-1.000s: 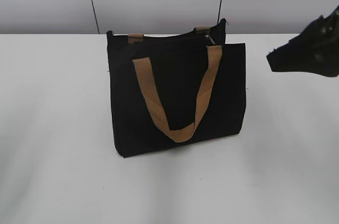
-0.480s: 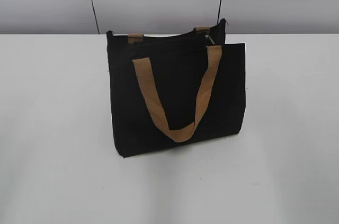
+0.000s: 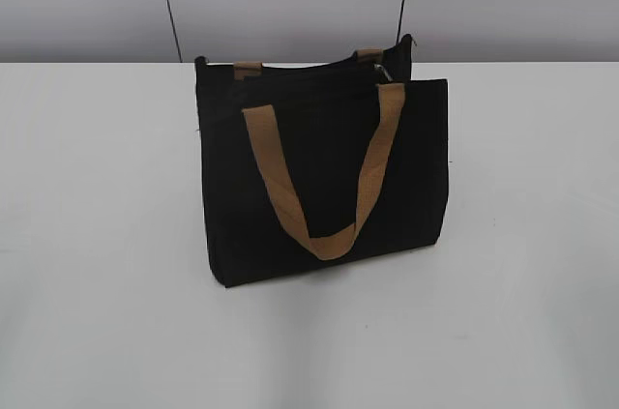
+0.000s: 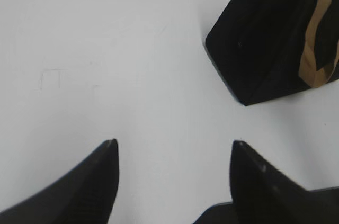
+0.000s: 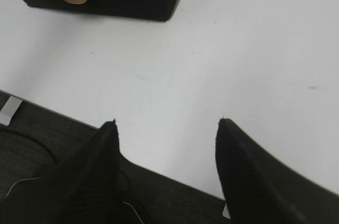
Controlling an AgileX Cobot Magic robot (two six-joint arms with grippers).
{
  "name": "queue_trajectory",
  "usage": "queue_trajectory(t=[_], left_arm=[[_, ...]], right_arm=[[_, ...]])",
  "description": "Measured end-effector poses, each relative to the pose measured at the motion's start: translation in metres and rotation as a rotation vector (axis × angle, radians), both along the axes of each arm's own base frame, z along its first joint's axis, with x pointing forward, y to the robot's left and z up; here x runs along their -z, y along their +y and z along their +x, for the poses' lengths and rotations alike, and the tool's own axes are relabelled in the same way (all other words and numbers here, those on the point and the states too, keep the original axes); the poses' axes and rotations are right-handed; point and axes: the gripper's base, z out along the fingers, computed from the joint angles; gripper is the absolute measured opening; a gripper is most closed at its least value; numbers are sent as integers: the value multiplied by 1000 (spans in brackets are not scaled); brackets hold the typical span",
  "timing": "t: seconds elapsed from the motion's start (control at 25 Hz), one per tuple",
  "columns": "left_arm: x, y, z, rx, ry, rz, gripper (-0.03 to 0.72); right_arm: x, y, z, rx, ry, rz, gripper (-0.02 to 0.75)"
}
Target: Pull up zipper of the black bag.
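- The rectangular black fabric bag (image 3: 324, 177) stood upright mid-bench (image 3: 97, 283) (silvery zipper pull (image 3: 384, 72) at its top right).
- The left end effector (image 4: 172, 150) gaped wide and empty, well apart from it.
- The right end effector (image 5: 165, 123) likewise.

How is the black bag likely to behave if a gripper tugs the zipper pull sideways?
The black bag is soft fabric, so its top edge would probably buckle. Standing unheld on the smooth white table, it may slide or tip. Its tan handle hangs limp.
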Motion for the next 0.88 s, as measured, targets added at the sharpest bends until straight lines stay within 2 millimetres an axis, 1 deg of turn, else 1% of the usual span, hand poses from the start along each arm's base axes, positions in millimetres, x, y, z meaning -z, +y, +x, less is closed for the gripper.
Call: queue_trajectory(t=[0.2, 0.32, 0.64, 0.8, 0.88], left_arm=[[3, 1, 0, -4, -26, 0, 493], [2, 1, 1, -5, -32, 0, 493], [2, 1, 1, -6, -34, 0, 493], [2, 1, 1, -5, -34, 1, 493], [2, 1, 1, -5, -34, 1, 493]], right_arm=[[13, -8, -19, 54, -76, -2, 453], [20, -10, -23, 71, -95, -3, 453], [21, -15, -22, 110, -112, -38, 445], [21, -16, -22, 117, -118, -49, 413], [21, -16, -22, 117, -120, -48, 410]])
